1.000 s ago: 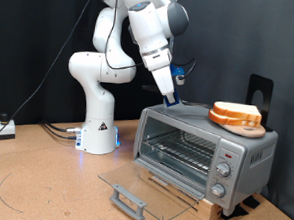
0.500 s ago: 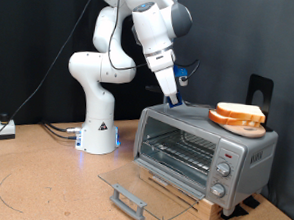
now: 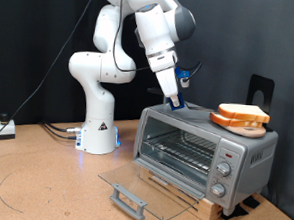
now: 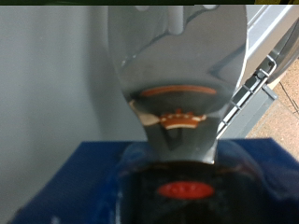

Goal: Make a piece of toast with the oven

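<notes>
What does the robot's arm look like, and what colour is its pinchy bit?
The arm is glossy white with rounded, chunky joints and dark bands between them, standing on a white base with a small blue light. Black cables trail from it. The tool at its end is slim, blue and dark.

A white robot arm's gripper (image 3: 178,104) hovers just above the boxy silver toaster oven (image 3: 204,151), glass door (image 3: 142,193) open; cream, brown-crusted bread slices (image 3: 241,118) sit at its three o'clock.
</notes>
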